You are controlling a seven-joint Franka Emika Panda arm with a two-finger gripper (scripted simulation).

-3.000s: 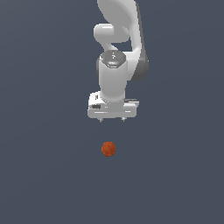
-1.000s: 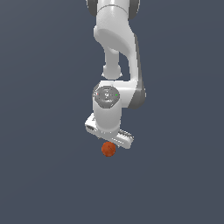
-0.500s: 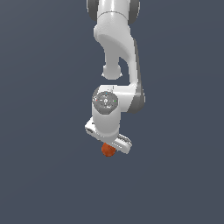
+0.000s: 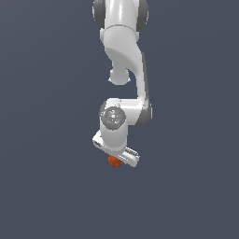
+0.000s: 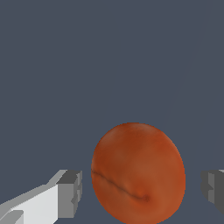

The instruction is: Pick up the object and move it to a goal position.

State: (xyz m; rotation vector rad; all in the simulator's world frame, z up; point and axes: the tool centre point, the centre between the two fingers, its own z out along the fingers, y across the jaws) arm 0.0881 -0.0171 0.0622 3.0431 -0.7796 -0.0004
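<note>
The end effector [image 4: 115, 158] has come down over the ball [image 4: 114, 161] — it now sits between the fingers [image 5: 70, 192]. Jaws still spread, gaps on both sides — closing looks next.

No readable text, labels, brands, numbers or signs in either view.

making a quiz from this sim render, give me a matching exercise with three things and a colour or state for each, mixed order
Things:
1. small orange-red mottled ball
2. white robot gripper
3. plain ground surface

States:
A. dark slate grey
B. open, a finger on either side of the ball
C. sitting between the grey fingertips, gaps on both sides

Pairs: 1-C, 2-B, 3-A
</note>
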